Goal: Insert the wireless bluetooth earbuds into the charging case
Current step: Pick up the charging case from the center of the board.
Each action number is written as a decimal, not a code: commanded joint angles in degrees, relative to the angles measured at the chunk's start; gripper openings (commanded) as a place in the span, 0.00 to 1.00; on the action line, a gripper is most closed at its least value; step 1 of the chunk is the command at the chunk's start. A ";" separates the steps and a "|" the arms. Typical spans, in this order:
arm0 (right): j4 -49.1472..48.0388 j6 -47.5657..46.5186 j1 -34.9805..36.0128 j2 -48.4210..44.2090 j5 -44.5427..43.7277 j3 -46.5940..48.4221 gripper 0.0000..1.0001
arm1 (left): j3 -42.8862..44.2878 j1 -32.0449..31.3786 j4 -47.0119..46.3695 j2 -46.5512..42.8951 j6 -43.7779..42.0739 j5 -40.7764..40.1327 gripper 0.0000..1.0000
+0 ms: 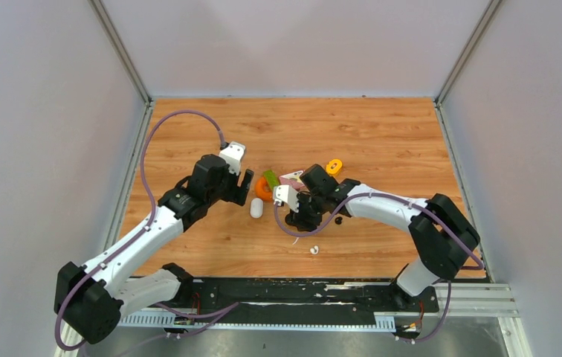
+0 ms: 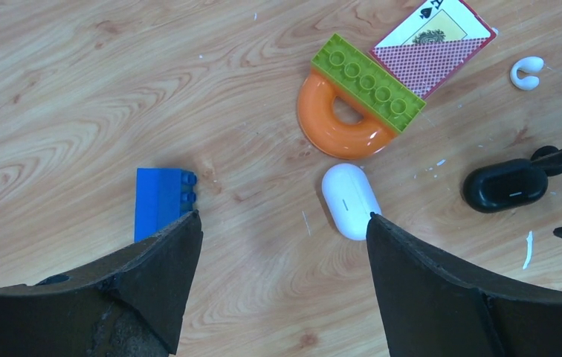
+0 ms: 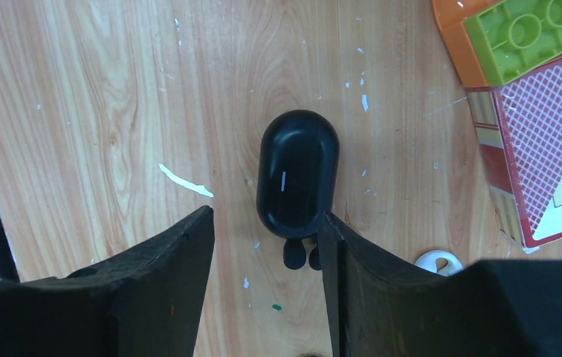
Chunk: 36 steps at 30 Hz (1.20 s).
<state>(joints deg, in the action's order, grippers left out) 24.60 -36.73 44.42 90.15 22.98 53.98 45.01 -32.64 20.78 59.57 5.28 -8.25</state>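
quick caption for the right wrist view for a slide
Right end effector open at the black charging case, two black earbuds beside it, green brick and playing card at frame edge.

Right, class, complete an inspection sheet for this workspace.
Surface: wood table, white flecks.
Job's things: white case and black case, both look shut; two black buds by the black case; white bud near the card, second white bud near the table's front edge.
Clutter: orange ring, green brick across it, card, blue brick, yellow piece.
End effectors: left end effector open; right end effector open, at the black case.
Cables: purple cable along each arm.
Surroundings: grey walls, metal frame.
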 commanded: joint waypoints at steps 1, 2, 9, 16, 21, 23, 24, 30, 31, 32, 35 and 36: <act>-0.56 -1.34 1.15 0.79 -4.45 2.62 0.55 | 2.18 -0.18 -1.63 -1.55 1.01 -0.20 0.89; -0.64 -1.40 1.31 1.01 -4.68 2.58 0.55 | 2.04 -0.20 -1.72 -1.70 1.04 -0.27 0.89; -1.34 -1.33 2.00 3.74 -4.81 2.94 0.57 | 2.27 -0.22 -1.68 -1.31 1.57 0.16 0.89; -1.27 -0.72 2.76 6.13 -5.32 3.88 0.52 | 2.27 -0.17 -1.59 -1.65 1.74 1.04 0.90; -1.64 -0.46 3.06 6.47 -3.83 3.62 0.51 | 2.36 -0.23 -1.57 -1.38 1.93 1.31 0.90; -1.86 -0.14 3.43 6.97 -4.31 3.68 0.54 | 2.36 -0.18 -1.61 -1.45 2.01 1.17 0.90; -2.04 0.04 3.54 7.26 -4.61 3.68 0.55 | 2.36 -0.21 -1.55 -1.46 2.02 1.11 0.90; -2.47 1.19 3.65 8.02 -6.14 4.44 0.39 | 2.36 -0.16 -1.70 -1.48 2.08 1.31 0.90; -2.46 1.42 3.65 7.44 -6.65 4.54 0.36 | 2.29 -0.14 -1.93 -1.49 2.33 1.56 0.90; -2.45 1.48 3.63 6.45 -7.16 4.61 0.34 | 2.25 -0.15 -2.23 -1.49 2.67 2.02 0.90; -2.62 1.31 3.33 0.50 -7.66 3.91 0.33 | 2.54 -0.22 -2.97 -0.80 5.72 6.49 0.90; -2.52 1.16 3.10 -3.02 -7.38 3.56 0.32 | 2.84 -0.22 -3.06 -0.53 7.20 9.04 0.90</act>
<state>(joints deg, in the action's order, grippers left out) 23.97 -36.07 47.62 96.62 16.45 56.45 45.06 -32.64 20.45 59.20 7.81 -6.00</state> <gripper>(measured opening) 0.436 0.900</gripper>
